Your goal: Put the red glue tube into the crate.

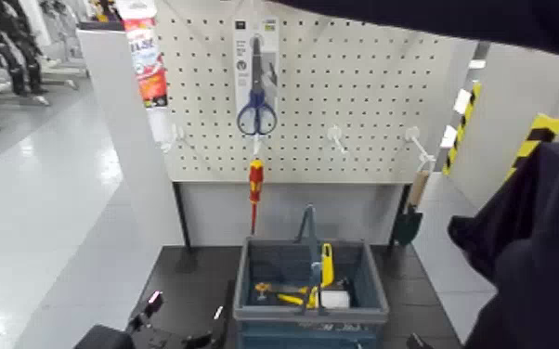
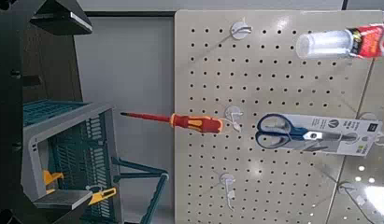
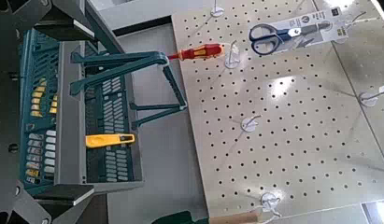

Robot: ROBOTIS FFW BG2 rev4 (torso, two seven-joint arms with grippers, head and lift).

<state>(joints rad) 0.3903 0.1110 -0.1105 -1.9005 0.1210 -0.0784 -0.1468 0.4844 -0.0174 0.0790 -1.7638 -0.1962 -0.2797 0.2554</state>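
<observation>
Pale pegboard (image 1: 367, 111) behind left gripper (image 2: 87, 110) and right gripper (image 3: 76, 107), both with fingers wide apart, near the crate (image 1: 381, 311).

Head view: bright, even indoor light; pale glossy floor (image 1: 70, 213) throws white glare at left; fine detail soft. Left wrist view: strong white glare patch on perforated pegboard (image 2: 274, 84), edge dim. Right wrist view: faint glints on pegboard; crate (image 3: 113, 112) interior darker.
</observation>
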